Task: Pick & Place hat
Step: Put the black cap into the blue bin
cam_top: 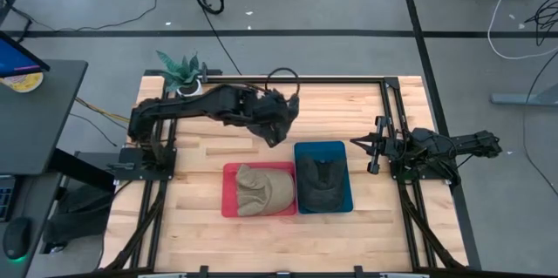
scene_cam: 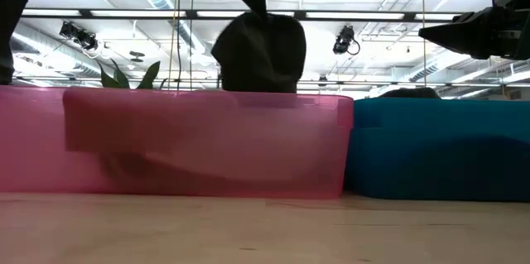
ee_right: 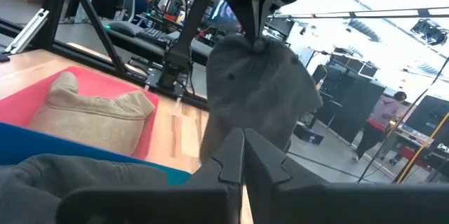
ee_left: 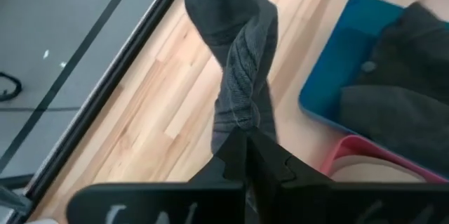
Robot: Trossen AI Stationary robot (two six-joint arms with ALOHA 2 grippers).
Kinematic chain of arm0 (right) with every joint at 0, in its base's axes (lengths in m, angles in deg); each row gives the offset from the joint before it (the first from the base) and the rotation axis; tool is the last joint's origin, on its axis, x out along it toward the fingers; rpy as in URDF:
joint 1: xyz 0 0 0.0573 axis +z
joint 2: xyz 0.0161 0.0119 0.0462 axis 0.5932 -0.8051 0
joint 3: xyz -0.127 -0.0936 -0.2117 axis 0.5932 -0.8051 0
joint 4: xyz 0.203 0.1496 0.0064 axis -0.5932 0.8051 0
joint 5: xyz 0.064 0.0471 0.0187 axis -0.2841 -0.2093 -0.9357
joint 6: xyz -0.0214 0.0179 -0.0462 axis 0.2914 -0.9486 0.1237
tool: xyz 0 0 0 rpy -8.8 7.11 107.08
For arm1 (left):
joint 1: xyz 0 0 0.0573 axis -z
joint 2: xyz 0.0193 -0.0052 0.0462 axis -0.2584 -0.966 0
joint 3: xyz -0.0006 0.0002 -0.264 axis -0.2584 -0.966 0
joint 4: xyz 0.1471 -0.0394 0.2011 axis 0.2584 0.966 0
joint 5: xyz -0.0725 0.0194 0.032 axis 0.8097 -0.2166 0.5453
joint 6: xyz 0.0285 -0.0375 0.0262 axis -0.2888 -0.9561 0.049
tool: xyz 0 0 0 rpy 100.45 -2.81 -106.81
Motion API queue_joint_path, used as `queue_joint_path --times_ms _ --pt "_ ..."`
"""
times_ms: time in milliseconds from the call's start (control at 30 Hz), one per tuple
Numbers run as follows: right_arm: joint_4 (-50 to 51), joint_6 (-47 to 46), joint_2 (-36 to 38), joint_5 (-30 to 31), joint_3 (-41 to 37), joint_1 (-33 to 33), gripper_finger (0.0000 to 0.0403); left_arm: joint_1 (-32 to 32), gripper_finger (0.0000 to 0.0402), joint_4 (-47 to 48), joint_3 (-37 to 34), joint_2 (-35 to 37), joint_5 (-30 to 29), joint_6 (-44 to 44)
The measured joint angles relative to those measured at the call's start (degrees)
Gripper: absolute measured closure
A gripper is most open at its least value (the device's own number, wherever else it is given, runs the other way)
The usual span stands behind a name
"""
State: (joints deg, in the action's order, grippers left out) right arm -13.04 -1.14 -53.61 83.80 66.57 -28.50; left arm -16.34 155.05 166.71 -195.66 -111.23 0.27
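Grey knit is what hangs in the air right now: a dark grey hat [ee_left: 238,62] dangles from the left gripper [ee_left: 247,155], whose fingers are pinched together on the fabric's edge, so the cloth droops long and slack under its own weight. In the high view that gripper [cam_top: 277,130] sits just above centre of the frame, over bare wood right behind the two bins, and the hat's lower end looks close to the back edge of the blue bin [cam_top: 342,201]. My read is that it is carried high to clear the bin walls before a drop, and blue seems the likely target, since another dark hat [cam_top: 321,182] already lies there while the red bin [cam_top: 228,204], touching the blue one on its left, holds a tan hat [cam_top: 264,189]; sorting by colour is a guess, though. Over at right of the frame the right gripper [cam_top: 377,145] waits just beside the blue bin, raised and pointed toward the centre; its own wrist camera shows the two fingers meeting with nothing between them. Underneath it all is a pale butcher-block table [cam_top: 200,165] framed in black rails, with a small potted plant [cam_top: 180,71] at its upper left corner. Around it, grey floor marked with dark tape, loose cables, and a desk at the far left; the right wrist view catches a person in a pink top [ee_right: 384,115] well back in the room.
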Motion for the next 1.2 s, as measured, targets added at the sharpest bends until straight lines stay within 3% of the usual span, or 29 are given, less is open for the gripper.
queue_joint_path --times_ms 200,467,833,967,1200 --pt "0.0 0.0 0.0 0.0 0.0 0.0 0.0389 0.0 0.0398 -2.2 0.0 2.9 2.7 3.3" --pt "0.0 0.0 0.0 0.0 0.0 0.0 0.0389 -0.1 0.0398 -7.5 0.0 4.2 13.6 8.1" --pt "-3.9 -1.4 0.0 -2.9 0.0 0.1 0.0389 -0.8 0.0398 -7.5 0.0 4.4 17.0 8.8" --pt "-13.5 -2.8 0.0 -10.9 0.0 0.1 0.0389 -1.1 0.0398 -7.5 0.0 4.4 18.2 8.7" --pt "-37.1 -21.6 -0.2 -11.4 0.0 0.1 0.0389 -1.1 0.0397 -7.5 0.0 4.4 19.5 8.7"
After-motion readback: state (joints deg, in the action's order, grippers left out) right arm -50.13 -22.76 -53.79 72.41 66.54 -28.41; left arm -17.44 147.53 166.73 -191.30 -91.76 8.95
